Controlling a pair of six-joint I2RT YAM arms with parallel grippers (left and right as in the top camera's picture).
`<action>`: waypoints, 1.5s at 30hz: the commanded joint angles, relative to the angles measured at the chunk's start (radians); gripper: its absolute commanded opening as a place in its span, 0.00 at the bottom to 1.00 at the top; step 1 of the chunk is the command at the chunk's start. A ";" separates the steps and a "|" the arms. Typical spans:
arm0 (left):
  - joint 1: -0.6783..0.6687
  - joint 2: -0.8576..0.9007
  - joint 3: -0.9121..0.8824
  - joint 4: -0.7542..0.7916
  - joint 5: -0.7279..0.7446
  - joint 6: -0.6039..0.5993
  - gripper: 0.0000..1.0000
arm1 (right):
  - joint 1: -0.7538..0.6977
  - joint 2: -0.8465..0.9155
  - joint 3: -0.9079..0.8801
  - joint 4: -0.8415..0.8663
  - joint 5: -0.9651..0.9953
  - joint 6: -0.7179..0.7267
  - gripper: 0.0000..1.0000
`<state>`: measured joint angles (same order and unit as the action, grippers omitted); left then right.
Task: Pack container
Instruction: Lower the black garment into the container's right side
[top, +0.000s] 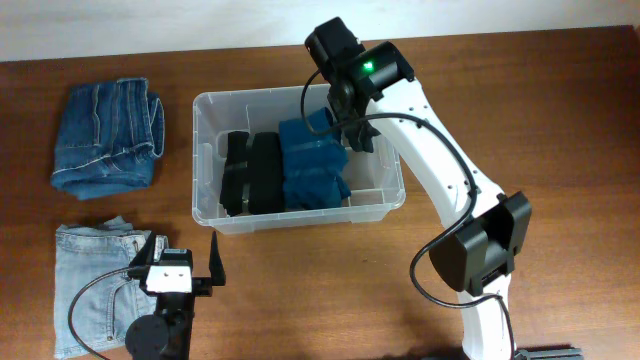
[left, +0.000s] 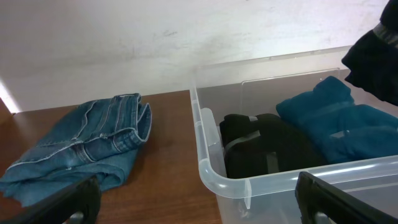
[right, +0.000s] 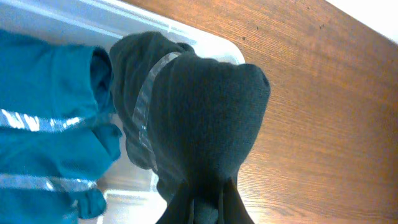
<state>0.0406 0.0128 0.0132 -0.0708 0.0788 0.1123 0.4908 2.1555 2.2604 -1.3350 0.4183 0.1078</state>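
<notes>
Your container (top: 208, 160) sits mid-frame on table (top: 520, 100); black garment (top: 250, 170) and teal garment (top: 315, 165) packed inside. Your right hand (top: 352, 128), pinched shut on dark grey garment (right: 199, 112), hangs over container's upper right. Your left hand (top: 176, 258) gapes wide, empty, lower left. Likely left to pack: dark jeans (top: 105, 140), light jeans (top: 95, 285).

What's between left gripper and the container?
Nothing but bare tabletop, clearest in the overhead view; the left gripper sits open short of the container.
</notes>
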 joint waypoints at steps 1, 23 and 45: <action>0.002 -0.006 -0.004 -0.002 0.011 0.010 1.00 | 0.000 0.000 0.000 -0.016 0.018 -0.106 0.04; 0.002 -0.006 -0.004 -0.002 0.011 0.010 0.99 | 0.000 0.000 -0.018 -0.136 -0.120 -0.231 0.04; 0.002 -0.006 -0.004 -0.002 0.011 0.010 1.00 | 0.001 -0.011 0.034 -0.364 -0.410 -0.464 0.04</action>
<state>0.0406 0.0128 0.0128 -0.0708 0.0788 0.1127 0.4908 2.1555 2.2665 -1.6932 0.0925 -0.2573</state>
